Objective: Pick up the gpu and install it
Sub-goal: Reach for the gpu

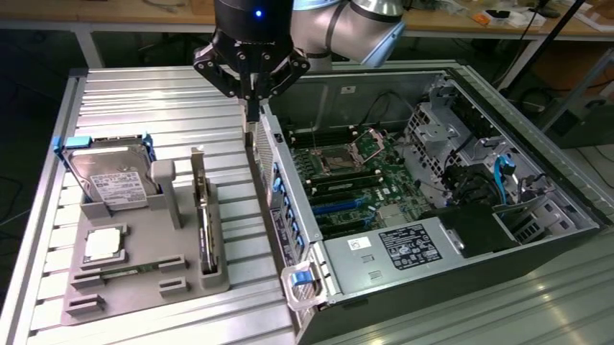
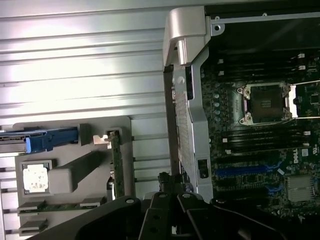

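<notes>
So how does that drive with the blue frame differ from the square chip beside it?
The hard drive stands upright in its slot; the chip lies flat. The hard drive is bigger and carries a white label and blue frame; the chip is a plain silver square. Both sit in the grey tray.

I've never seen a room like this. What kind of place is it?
Probably a robotics lab or workshop for building computers: a robot arm over an open computer case, its motherboard showing, and a hard drive in a grey holder.
</notes>
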`<act>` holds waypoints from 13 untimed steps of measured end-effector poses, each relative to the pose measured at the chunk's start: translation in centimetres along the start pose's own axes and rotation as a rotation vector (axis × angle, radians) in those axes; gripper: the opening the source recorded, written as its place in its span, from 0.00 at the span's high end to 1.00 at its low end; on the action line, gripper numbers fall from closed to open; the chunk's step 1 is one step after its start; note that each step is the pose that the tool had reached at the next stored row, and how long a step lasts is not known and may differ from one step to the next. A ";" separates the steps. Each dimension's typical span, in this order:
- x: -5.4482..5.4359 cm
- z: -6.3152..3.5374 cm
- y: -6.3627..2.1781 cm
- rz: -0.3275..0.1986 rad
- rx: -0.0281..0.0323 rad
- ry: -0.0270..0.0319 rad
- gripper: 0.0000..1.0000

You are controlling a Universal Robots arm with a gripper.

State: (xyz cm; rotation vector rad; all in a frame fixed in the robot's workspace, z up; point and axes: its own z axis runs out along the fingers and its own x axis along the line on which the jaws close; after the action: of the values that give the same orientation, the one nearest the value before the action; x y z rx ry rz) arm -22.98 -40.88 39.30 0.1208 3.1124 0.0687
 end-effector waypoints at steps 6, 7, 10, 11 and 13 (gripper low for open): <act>0.4 -0.03 -0.28 0.000 0.0000 0.0004 0.89; 0.5 -0.03 -0.30 0.000 0.0000 0.0004 0.89; 0.7 -0.03 -0.34 0.000 -0.0001 0.0004 0.89; 0.7 -0.03 -0.35 0.001 -0.0001 0.0004 0.89; 0.8 -0.03 -0.36 0.000 -0.0001 0.0004 0.89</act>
State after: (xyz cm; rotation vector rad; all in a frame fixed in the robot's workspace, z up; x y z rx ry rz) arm -23.79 -41.19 39.30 0.1215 3.1128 0.0689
